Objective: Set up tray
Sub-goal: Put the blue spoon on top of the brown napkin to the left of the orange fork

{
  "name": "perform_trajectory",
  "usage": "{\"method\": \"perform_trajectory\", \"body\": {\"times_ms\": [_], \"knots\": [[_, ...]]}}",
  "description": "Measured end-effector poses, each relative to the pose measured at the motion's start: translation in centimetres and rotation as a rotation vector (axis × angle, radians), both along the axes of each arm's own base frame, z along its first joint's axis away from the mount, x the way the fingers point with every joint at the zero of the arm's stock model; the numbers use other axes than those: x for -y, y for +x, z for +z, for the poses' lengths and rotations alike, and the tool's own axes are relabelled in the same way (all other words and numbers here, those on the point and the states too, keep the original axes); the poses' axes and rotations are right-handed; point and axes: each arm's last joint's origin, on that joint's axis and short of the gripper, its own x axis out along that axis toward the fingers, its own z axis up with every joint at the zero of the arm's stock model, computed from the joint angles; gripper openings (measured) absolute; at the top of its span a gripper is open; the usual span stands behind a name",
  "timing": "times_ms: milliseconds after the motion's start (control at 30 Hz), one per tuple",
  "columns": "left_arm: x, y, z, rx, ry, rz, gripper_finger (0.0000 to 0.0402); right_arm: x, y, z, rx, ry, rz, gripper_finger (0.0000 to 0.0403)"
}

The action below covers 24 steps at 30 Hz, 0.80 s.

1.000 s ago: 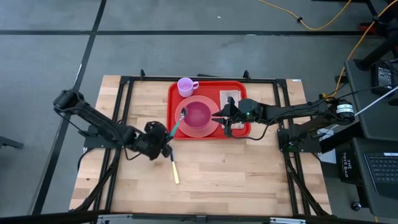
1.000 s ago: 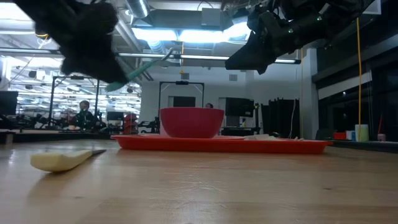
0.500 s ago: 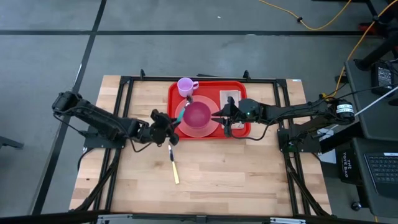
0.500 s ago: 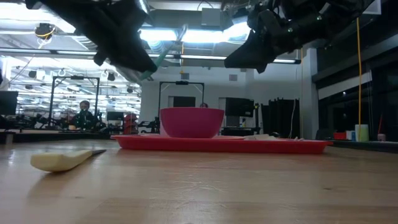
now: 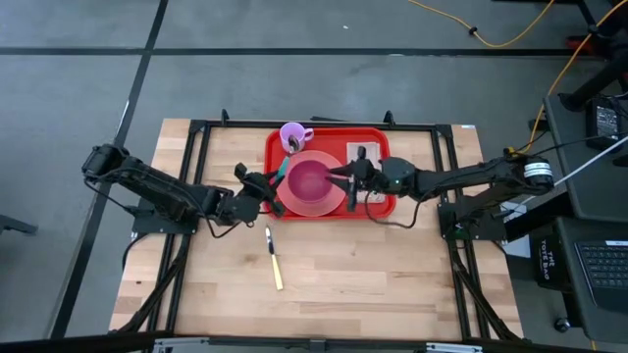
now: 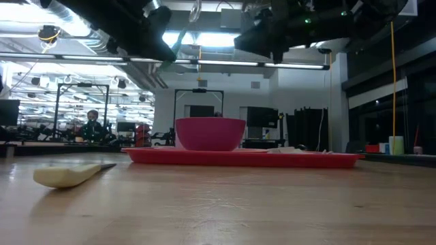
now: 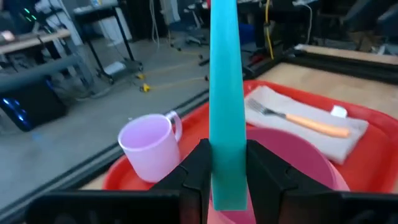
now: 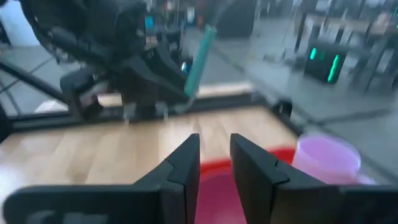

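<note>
A knife (image 5: 273, 260) with a pale handle is lying alone on the bare wood of the bench (image 5: 324, 284), nearest the front edge and well apart from everything else. In the low view the same knife (image 6: 67, 175) is lying flat in the foreground.

Farther back, the left gripper (image 5: 265, 186) is hovering at the left edge of the tray (image 5: 378, 206). Its fingers (image 7: 198, 163) are pressing narrowly on a teal handle (image 7: 224, 93), which is standing upright between them. The utensil's working end cannot be made out.

The tray is sitting flat on the bench at the middle of the far side. A pink plate (image 5: 334, 203) is resting on the tray's left half, and a pink bowl (image 5: 312, 180) is sitting on the plate. In the low view the bowl (image 6: 210, 133) is standing upright above the tray rim (image 6: 245, 158).

The right gripper (image 5: 351, 178) is hanging over the tray just right of the bowl. Its fingers (image 8: 183, 168) are standing slightly apart and gripping nothing.

A napkin (image 7: 311, 134) is lying on the tray's right side, carrying a fork (image 7: 298, 119) with an orange handle.

At the tray's far left corner, a lilac cup (image 5: 292, 135) is standing upright, touching neither the plate nor the bowl.
</note>
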Motion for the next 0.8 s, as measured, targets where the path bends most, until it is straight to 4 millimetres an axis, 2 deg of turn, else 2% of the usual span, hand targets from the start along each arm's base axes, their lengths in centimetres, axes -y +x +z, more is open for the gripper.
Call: {"method": "perform_trajectory", "body": {"times_ms": [233,433,567,800], "knots": [[-0.5,0.6,0.0,-0.015,0.040,0.019,0.0064,-0.5,2.3,-1.3,0.191,-0.080,0.005,0.0094],[-1.2,1.3,-1.0,-0.046,0.046,0.050,0.0064,-0.4,3.6,-2.7,0.256,-0.081,0.005,0.0094],[-1.5,1.9,-1.4,-0.058,0.067,0.053,0.0064,-0.3,5.3,-2.6,0.264,-0.083,0.005,0.0094],[-1.4,2.6,-0.9,-0.061,0.134,0.028,0.0064,0.1,7.4,-2.3,0.287,-0.084,0.000,0.0094]]}}
